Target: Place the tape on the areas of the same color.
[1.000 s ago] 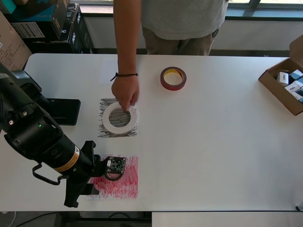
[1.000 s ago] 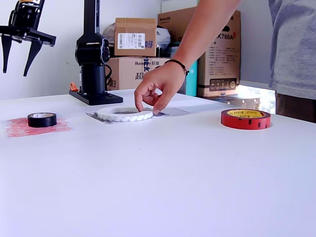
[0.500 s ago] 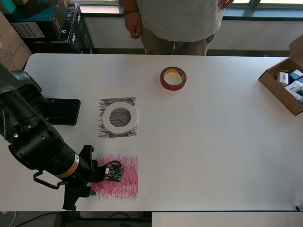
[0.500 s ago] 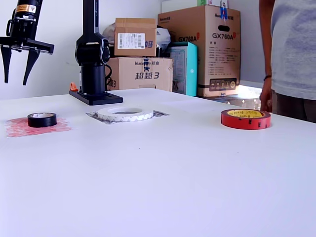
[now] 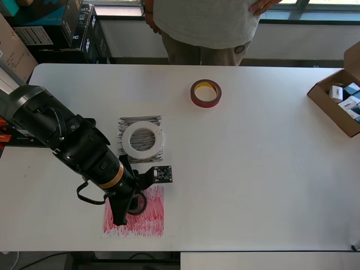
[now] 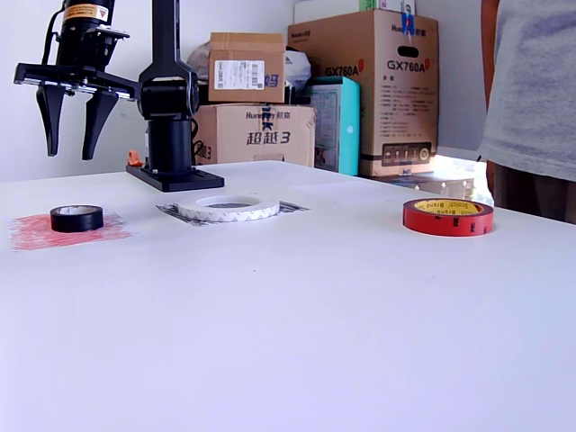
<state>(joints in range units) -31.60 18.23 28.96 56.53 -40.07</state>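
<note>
Robotics lab or stockroom-type workspace: white tabletop [image 6: 360, 315] with a black robot arm base [image 6: 171, 135] bolted on, stacked cardboard shipping boxes [image 6: 396, 90] behind it, open carton of small parts [image 5: 340, 101] at the tabletop edge, person [image 5: 208, 25] standing by.

- I see a white table [image 6: 360, 342], plain pale wall [image 6: 117, 90] behind
- stacked cardboard boxes [image 6: 396, 90] at back
- open carton [image 5: 343, 101] on table edge, overhead view's right
</note>
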